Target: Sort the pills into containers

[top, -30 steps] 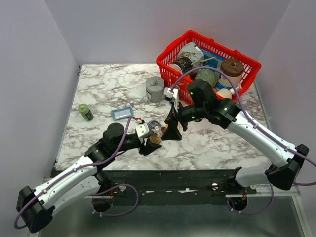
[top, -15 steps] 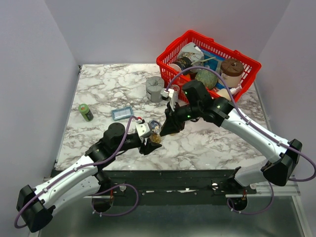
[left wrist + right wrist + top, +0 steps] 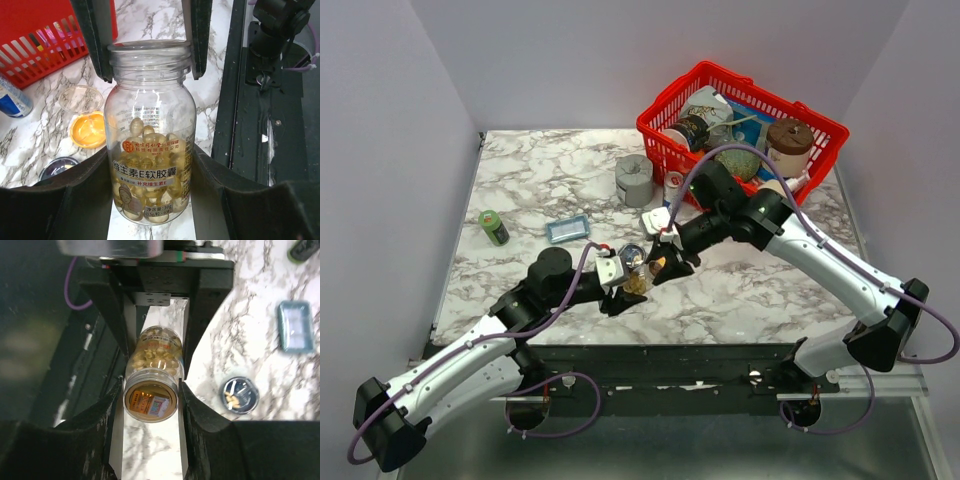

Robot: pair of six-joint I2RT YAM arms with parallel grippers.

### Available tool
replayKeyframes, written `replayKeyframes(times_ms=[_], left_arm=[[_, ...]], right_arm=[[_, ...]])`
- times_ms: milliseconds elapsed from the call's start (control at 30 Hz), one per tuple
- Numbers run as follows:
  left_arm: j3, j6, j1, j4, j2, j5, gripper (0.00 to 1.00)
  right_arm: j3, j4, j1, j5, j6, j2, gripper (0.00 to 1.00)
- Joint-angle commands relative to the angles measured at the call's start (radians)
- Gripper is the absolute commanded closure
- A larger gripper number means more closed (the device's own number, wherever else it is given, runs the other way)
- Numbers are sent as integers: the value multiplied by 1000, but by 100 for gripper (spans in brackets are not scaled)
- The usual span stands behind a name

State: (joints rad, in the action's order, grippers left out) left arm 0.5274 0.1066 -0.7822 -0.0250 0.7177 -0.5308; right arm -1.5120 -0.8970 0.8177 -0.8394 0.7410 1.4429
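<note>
The left pincer (image 3: 150, 167) stands about half open, clamped on the belly of the pill bottle (image 3: 150, 115) over the near middle of the surface (image 3: 260, 290). The right pincer (image 3: 151, 390) is partly closed, its fingers pressing either side of the bottle's clear cap. Most pills (image 3: 145, 137) sit inside the bottle. A few lie in the silvery dish (image 3: 239, 395), with the orange dish (image 3: 87, 131) just beside it, both close to the bottle.

The likely risk is that the mouth, once opened and tipped too far, dumps many capsules at once, past a shallow rim. Two arms pulling on one smooth jar could also twist it loose.

The bottle is clear, glossy and round-shouldered. The capsules are small, oval, amber and slick. The surface looks like polished marble, so strays would probably roll.
</note>
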Motion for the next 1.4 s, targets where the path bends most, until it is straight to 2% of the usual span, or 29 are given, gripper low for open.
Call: replayKeyframes(times_ms=[0, 300, 400, 433, 500, 600, 633, 733, 767, 833, 900, 933, 967, 1067, 1167, 1367], left_arm=[[3, 70, -3, -59, -14, -80, 100], [-1, 58, -5, -18, -11, -110, 100], [-9, 19, -3, 20, -8, -115, 100], [-12, 7, -3, 51, -8, -117, 100], [-24, -45, -3, 108, -11, -112, 100], [-41, -102, -5, 172, -17, -106, 100], [-43, -104, -3, 178, -17, -100, 100], [-47, -131, -3, 180, -20, -72, 100], [-47, -134, -3, 174, -20, -66, 100], [-44, -140, -5, 162, -20, -29, 100], [-43, -148, -3, 152, -20, 3, 100], [-41, -162, -3, 149, -21, 44, 100], [-40, -168, -3, 148, -20, 60, 100], [-35, -191, -3, 154, -8, 107, 100], [-21, -189, -5, 157, 11, 117, 100], [-1, -185, -5, 154, 32, 127, 100]], right_arm=[[-69, -98, 6, -73, 328, -7, 89], [-102, -184, 6, -69, 491, 14, 84], [-77, -149, 6, -76, 448, 19, 78], [-70, -135, 5, -87, 440, 22, 68], [-44, -83, 6, -84, 323, 22, 66], [-37, -34, 6, -53, 171, 22, 41], [-40, -20, 5, -43, 131, 16, 21], [-37, 25, 0, -29, -7, -30, 1], [-31, 56, -6, -18, -114, -45, 0], [-16, 123, -12, 29, -216, -76, 0], [6, 203, -12, 126, -452, -111, 0], [10, 229, -14, 225, -538, -114, 0], [9, 227, -14, 265, -674, -113, 0], [38, 210, -14, 289, -836, -111, 0], [82, 240, -12, 255, -900, -105, 0], [75, 237, -14, 323, -914, -38, 3]])
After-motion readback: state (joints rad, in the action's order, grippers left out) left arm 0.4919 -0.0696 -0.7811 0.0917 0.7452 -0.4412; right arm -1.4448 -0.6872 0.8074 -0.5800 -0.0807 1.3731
